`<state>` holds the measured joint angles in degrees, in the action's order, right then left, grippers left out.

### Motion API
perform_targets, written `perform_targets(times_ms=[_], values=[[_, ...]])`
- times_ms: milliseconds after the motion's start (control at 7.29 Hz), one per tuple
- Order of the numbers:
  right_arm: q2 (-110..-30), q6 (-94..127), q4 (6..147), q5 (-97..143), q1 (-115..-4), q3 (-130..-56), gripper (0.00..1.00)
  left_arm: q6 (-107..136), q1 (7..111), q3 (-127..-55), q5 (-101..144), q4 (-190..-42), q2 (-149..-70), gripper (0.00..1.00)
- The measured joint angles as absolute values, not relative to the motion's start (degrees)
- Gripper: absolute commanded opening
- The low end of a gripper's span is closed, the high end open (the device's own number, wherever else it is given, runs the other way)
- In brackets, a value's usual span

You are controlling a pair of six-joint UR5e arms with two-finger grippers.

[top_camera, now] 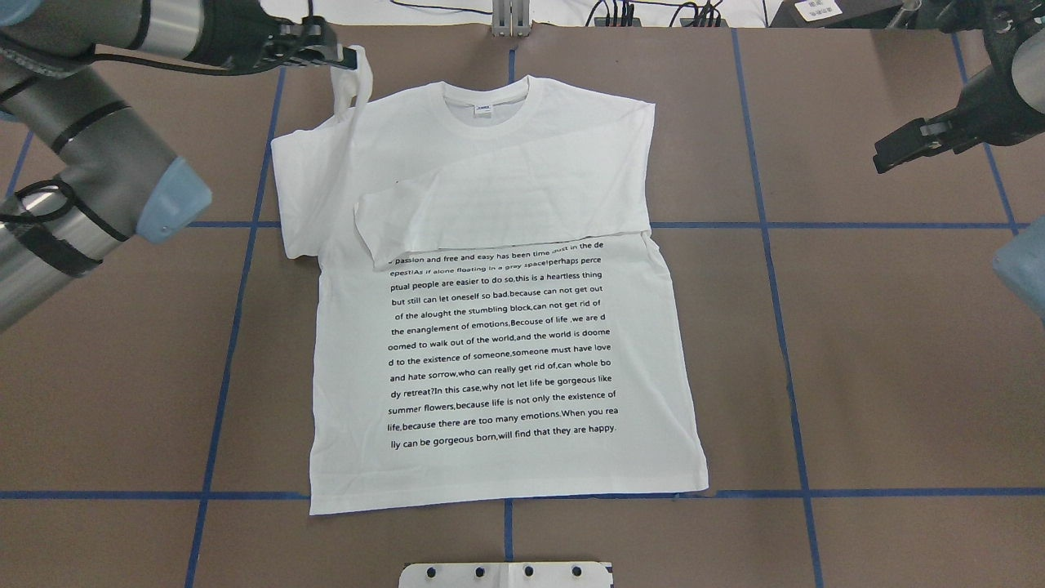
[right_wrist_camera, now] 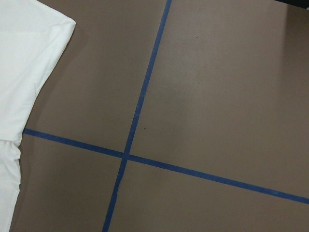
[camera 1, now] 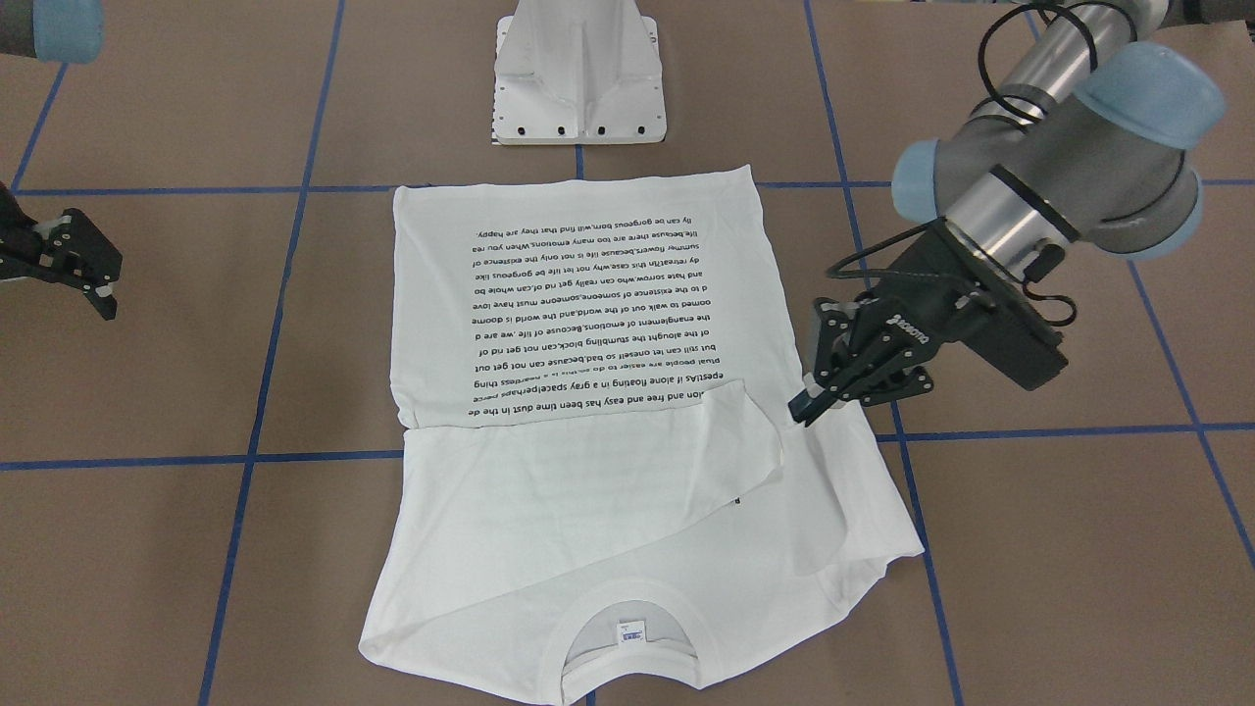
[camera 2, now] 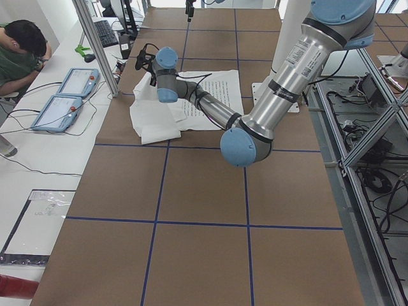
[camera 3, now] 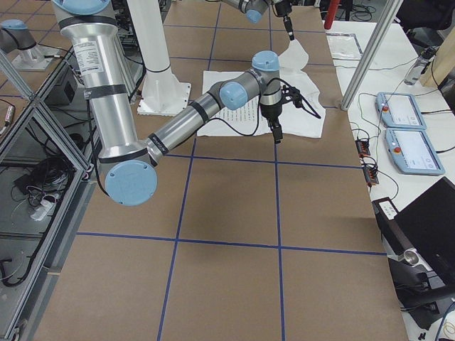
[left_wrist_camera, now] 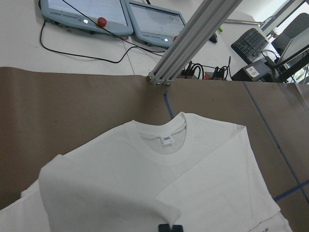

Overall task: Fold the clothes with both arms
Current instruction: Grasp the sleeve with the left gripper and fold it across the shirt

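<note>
At the far left, the left sleeve (top_camera: 359, 86) of the T-shirt (top_camera: 506, 327) is pinched and raised by the left gripper (top_camera: 347, 57), whose jaws are clamped on the cloth. The shirt is spread print-up in the middle of the table (top_camera: 898, 367), collar far, with the other sleeve laid across the chest. The right gripper (top_camera: 886, 157) is seen well apart at the right. Whether its jaws are apart cannot be told. With the body unpinned, the shirt could be dragged askew, or the sleeve lost from a shallow pinch. No container is seen.
</note>
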<state>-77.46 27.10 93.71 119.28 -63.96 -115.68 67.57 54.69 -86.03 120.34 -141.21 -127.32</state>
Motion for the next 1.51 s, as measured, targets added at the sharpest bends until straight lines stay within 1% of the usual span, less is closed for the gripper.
perform_targets(times_ms=[274, 548, 686, 823, 1097, 1234, 1371, 1508], values=[[-77.5, 27.4, 93.8, 119.4, -64.0, -115.6, 1.00, 68.4, 48.2, -85.2, 114.6, -138.2, -132.4, 0.00], [-77.5, 27.9, 93.8, 119.7, -64.0, -115.6, 1.00, 70.1, 41.7, -81.2, 108.7, -137.8, -137.2, 0.00], [-77.5, 28.0, 93.8, 119.7, -64.0, -115.6, 1.00, 70.6, 39.0, -78.9, 106.5, -137.8, -138.9, 0.33], [-77.5, 28.0, 93.8, 119.7, -64.0, -115.5, 1.00, 70.8, 37.1, -77.4, 105.1, -137.9, -139.6, 0.99], [-77.5, 28.0, 93.8, 119.7, -64.0, -115.5, 1.00, 71.5, 34.0, -74.6, 102.7, -138.1, -140.1, 1.00], [-77.2, 28.1, 93.8, 119.7, -63.9, -115.4, 1.00, 71.3, 32.9, -74.7, 101.2, -137.2, -140.2, 1.00], [-76.3, 29.4, 93.7, 119.7, -63.6, -115.0, 1.00, 69.1, 32.7, -76.7, 101.8, -133.3, -140.1, 1.00], [-73.8, 32.7, 93.7, 119.6, -62.4, -113.8, 1.00, 64.5, 33.4, -80.6, 103.2, -127.1, -139.2, 1.00]])
